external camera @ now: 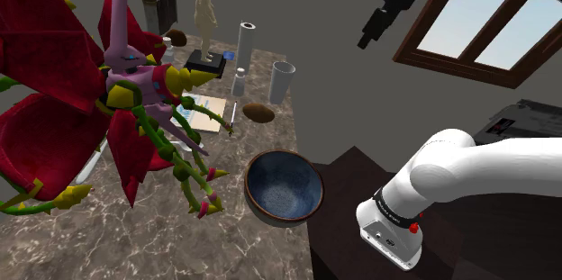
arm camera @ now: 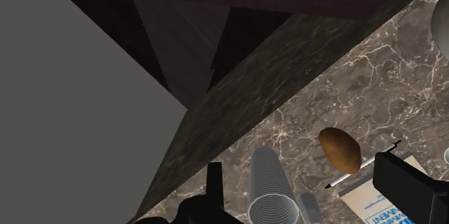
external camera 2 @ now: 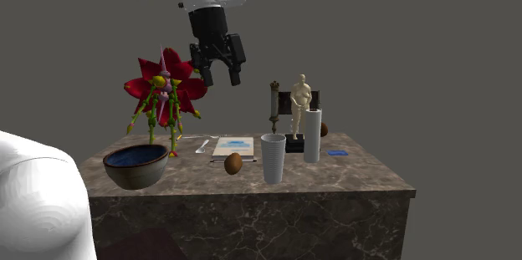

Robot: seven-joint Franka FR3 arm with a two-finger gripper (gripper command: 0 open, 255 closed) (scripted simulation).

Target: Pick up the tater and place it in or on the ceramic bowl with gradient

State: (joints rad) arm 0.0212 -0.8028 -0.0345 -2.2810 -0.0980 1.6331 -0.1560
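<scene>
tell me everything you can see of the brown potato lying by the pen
The potato is a brown, oval lump with dull, slightly mottled skin, whole and unmarked. It lies on its side on the marble-patterned counter, near one edge, between the pen and the ribbed white cup, apart from both. Only the counter touches it; the open gripper hangs well above it.

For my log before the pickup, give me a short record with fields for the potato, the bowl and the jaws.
potato: lying on the counter, between the bowl and the ribbed cup, touching neither
bowl: upright, blue inside, empty, at the counter's edge
jaws: open, holding nothing, high above the counter
progress: potato not yet picked up
</scene>
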